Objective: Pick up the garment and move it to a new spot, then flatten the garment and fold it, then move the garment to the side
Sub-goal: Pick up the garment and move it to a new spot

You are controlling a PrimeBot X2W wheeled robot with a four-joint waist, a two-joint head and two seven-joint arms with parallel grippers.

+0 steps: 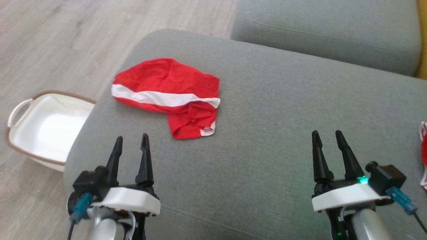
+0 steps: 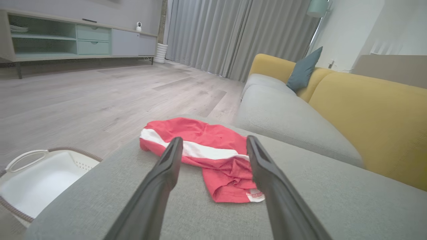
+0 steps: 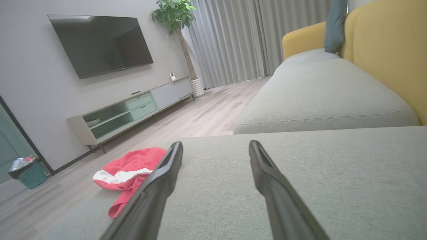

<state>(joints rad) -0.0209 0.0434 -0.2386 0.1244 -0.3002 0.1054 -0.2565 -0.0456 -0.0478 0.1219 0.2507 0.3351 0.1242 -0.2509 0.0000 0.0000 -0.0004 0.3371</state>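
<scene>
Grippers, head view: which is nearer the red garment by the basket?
The left gripper; the garment lies just ahead of it, while the right gripper sits far across the grey cushion.

This is a home living room: a grey sofa (image 3: 317, 96) with a yellow back (image 2: 367, 110), a wall-mounted television (image 3: 100, 43) over a low cabinet (image 3: 133, 110), long grey curtains (image 2: 233, 36), a potted plant (image 3: 173, 13), and a white laundry basket (image 1: 50, 130) on wood flooring (image 2: 100, 96).
</scene>
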